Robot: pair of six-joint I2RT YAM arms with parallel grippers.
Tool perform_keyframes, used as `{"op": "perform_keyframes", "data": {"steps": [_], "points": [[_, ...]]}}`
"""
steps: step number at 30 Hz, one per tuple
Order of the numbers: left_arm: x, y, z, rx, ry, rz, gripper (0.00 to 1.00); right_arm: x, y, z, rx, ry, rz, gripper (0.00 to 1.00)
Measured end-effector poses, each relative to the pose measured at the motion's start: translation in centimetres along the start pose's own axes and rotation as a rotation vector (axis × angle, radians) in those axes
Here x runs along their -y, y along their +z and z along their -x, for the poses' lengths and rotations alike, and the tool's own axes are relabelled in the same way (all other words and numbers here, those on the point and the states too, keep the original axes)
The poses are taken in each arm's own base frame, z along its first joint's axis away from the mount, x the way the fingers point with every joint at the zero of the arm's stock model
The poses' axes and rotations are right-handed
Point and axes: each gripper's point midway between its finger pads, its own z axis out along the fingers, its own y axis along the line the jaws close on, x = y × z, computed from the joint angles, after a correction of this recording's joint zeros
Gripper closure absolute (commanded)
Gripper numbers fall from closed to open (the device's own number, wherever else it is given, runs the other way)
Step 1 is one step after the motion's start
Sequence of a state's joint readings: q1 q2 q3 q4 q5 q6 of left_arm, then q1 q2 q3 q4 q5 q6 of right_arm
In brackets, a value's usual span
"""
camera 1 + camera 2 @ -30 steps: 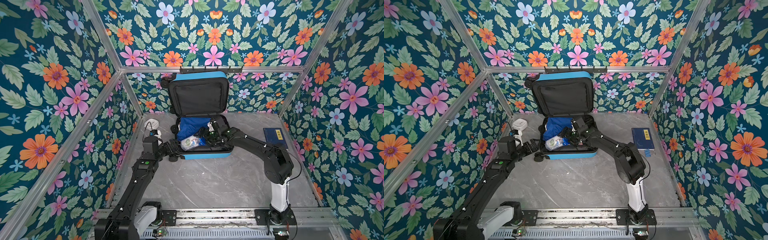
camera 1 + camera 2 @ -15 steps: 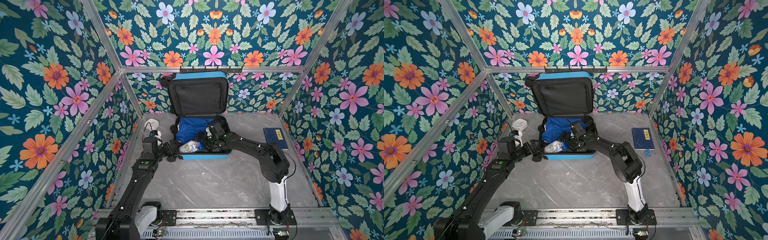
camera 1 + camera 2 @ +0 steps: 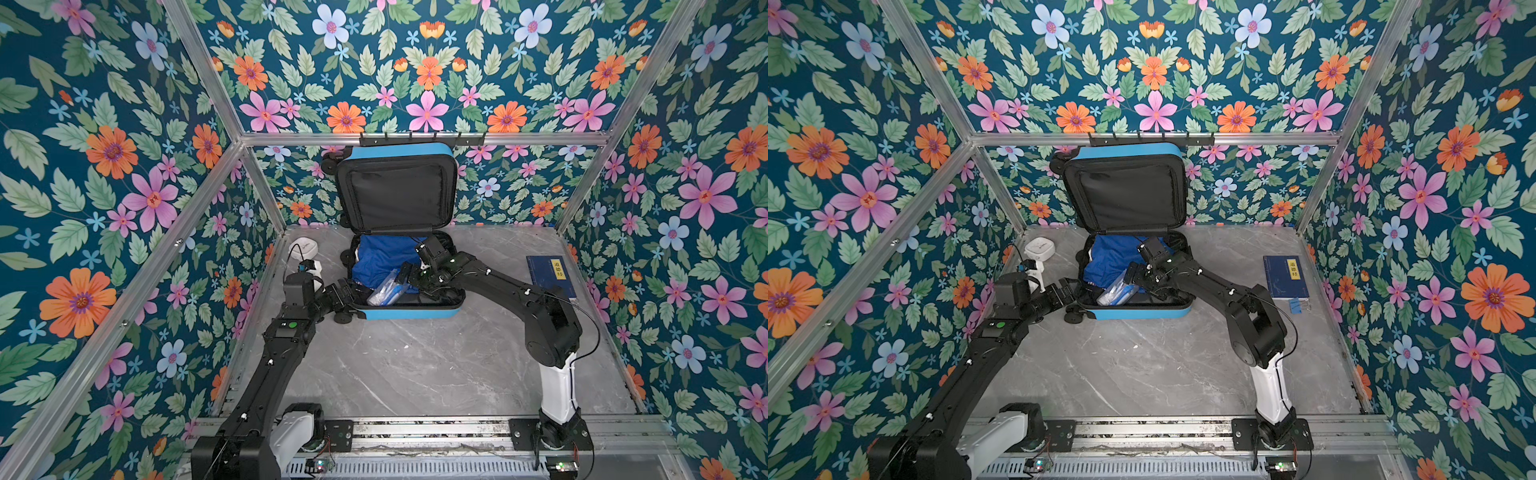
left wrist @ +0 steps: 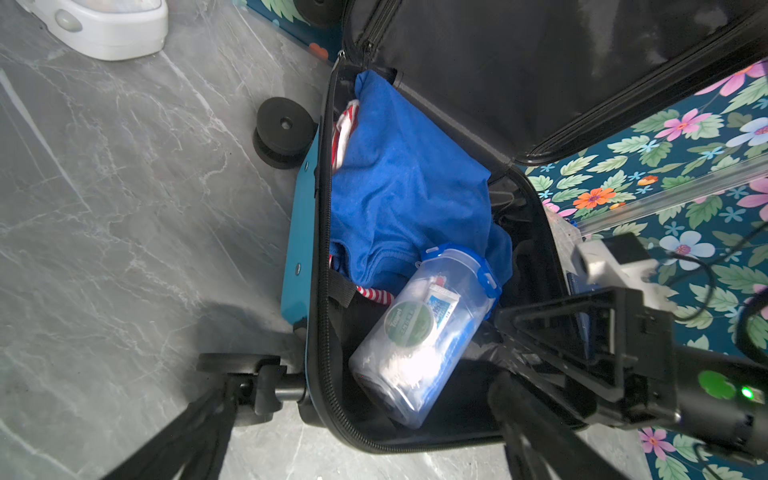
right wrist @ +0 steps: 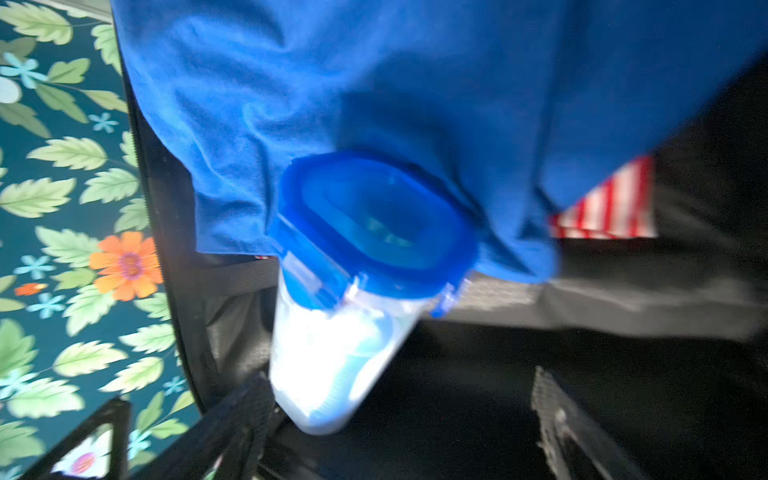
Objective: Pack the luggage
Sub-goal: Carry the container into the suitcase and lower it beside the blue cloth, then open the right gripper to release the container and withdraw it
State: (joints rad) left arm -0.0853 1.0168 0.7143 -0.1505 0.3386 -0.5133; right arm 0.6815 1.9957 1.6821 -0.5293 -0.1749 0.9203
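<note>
The luggage point(image 3: 409, 311), a sky-blue hard-shell suitcase, lies open at the back with its black-lined lid point(image 3: 397, 195) upright against the wall. Inside are a blue cloth point(image 4: 407, 187), a red-and-white striped cloth point(image 5: 602, 208) and a clear container with a blue lid point(image 4: 424, 332) point(image 5: 353, 291) lying tilted on the black lining. My right gripper point(image 3: 405, 278) point(image 5: 395, 436) is inside the case, open, with one finger point(image 5: 232, 424) next to the container's base. My left gripper point(image 3: 345, 295) point(image 4: 361, 449) stands open at the case's front left corner, above a caster wheel point(image 4: 232, 361).
A dark-blue book with a yellow label point(image 3: 550, 274) lies on the grey marble table point(image 3: 415, 365) to the right, with a small blue clip point(image 3: 1295, 305) at its near corner. A white device point(image 3: 303, 249) sits left of the case. Floral walls close in on three sides.
The right gripper's jaws have spread wider and its wrist has shifted a little inside the case; the container lies loose there. The left arm has not moved.
</note>
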Motion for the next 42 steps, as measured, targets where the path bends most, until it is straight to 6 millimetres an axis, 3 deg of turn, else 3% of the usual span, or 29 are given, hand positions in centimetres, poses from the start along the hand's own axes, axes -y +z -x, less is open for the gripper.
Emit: {"op": "perform_keyframes", "data": {"steps": [4,8,10,12,18,20,22,25,33,42], "points": [[0.5,-0.2,1.2,0.019,0.002,-0.009,0.00,-0.4,-3.0,0.9,0.063,-0.046,-0.012,0.03],[1.6,-0.1,3.2,0.040,0.006,-0.035,0.00,-1.7,-5.8,2.1,0.136,-0.113,0.008,0.26],[2.0,0.0,4.1,0.047,0.007,-0.046,0.01,-3.3,-6.4,3.1,0.160,-0.159,0.037,0.33],[2.3,0.2,4.5,0.047,0.008,-0.057,0.01,-4.7,-5.7,4.1,0.164,-0.200,0.061,0.34],[2.5,0.0,4.1,0.045,0.000,-0.076,0.01,-7.1,-0.3,5.5,0.092,-0.291,0.081,0.31],[2.4,-0.2,3.9,0.044,-0.002,-0.077,0.01,-7.5,0.8,5.7,0.075,-0.301,0.082,0.28],[2.4,-0.6,3.7,0.049,0.000,-0.079,0.00,-7.7,1.7,6.0,0.065,-0.308,0.082,0.16],[2.5,-1.0,3.7,0.057,0.002,-0.081,0.00,-7.1,2.4,5.8,0.042,-0.306,0.059,0.09],[1.7,-0.8,2.6,0.029,-0.006,-0.064,0.00,-3.7,3.7,3.7,-0.036,-0.297,-0.031,0.07],[1.6,-0.8,2.7,0.030,-0.002,-0.061,0.00,-2.5,2.3,0.1,-0.089,-0.274,0.002,0.07]]}}
